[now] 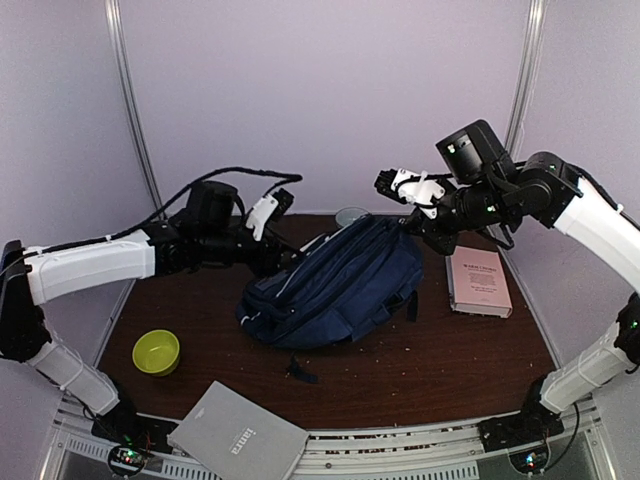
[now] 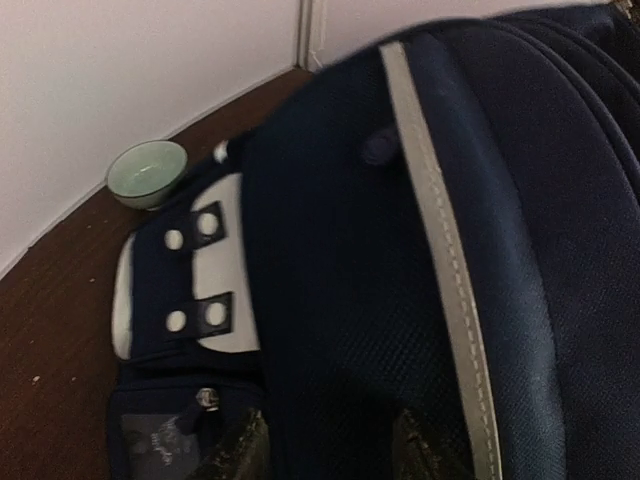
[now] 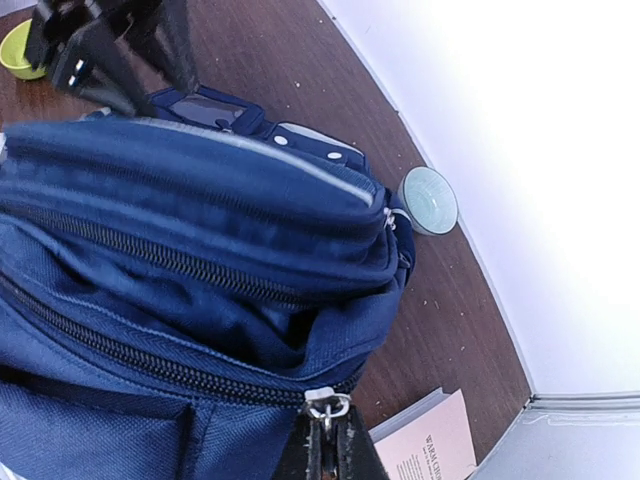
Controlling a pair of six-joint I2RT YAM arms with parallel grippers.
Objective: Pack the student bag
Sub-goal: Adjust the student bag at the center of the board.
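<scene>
Student bag (image 1: 335,285): navy, lying on its side mid-counter (image 1: 450,370). Right gripper (image 3: 325,445): fingers clenched on a zip pull (image 3: 326,405) at the bag's end. Left gripper (image 2: 330,450): fingers parted against the bag's fabric. Nearby: pink book (image 1: 478,282), green bowl (image 1: 156,351).

I work in a robot lab cell, plainly no home. Behind the student bag (image 1: 340,285) stand bare pale wall panels (image 1: 330,100) joined by metal uprights (image 1: 133,100). Under it is a brown table (image 1: 440,370). In front of it an aluminium rail (image 1: 400,440) (slotted, beside a small lit circuit board (image 1: 128,458)) carries my arm bases (image 1: 510,430). To its left a black cable (image 1: 235,170) loops loose.
</scene>
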